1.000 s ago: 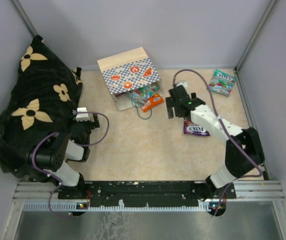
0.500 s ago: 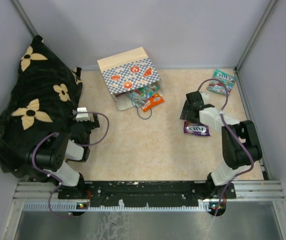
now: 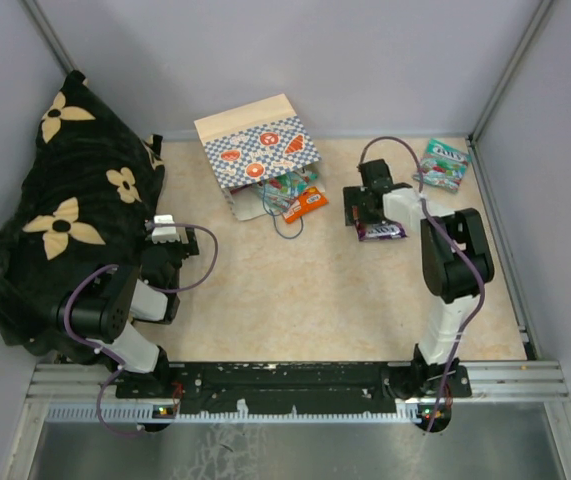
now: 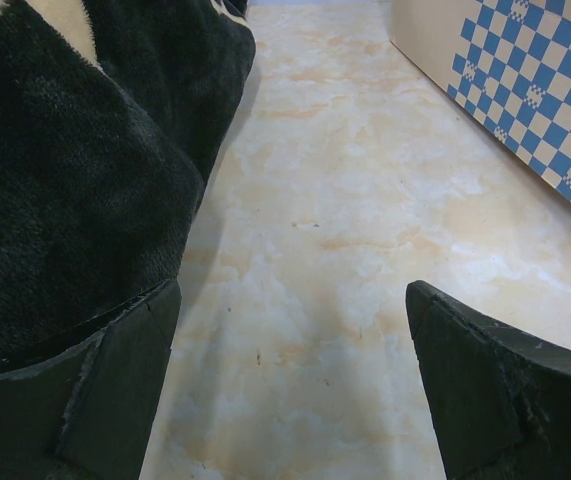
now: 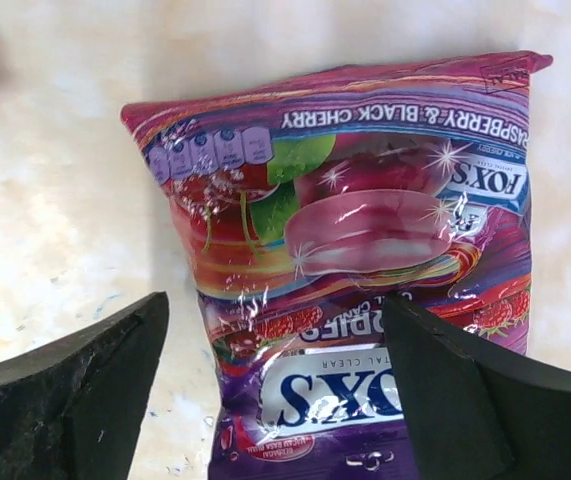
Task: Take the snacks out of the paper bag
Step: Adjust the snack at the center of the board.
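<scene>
I log bag (image 3: 255, 145) on its side upper centre, orange pouch (image 3: 307, 203) and others at its mouth; right gripper (image 5: 275, 390) gapes over purple pouch (image 5: 365, 230), centre right, unheld; left gripper (image 4: 290, 370) wide open, empty.

The left hand (image 4: 290, 300) holds its two dark fingers spread wide above the beige marbled counter (image 4: 325, 180). A black fuzzy cloth (image 4: 65, 180) fills the left side, reaching the left finger. The blue-checkered paper bag (image 4: 535, 90) lies far right.
</scene>
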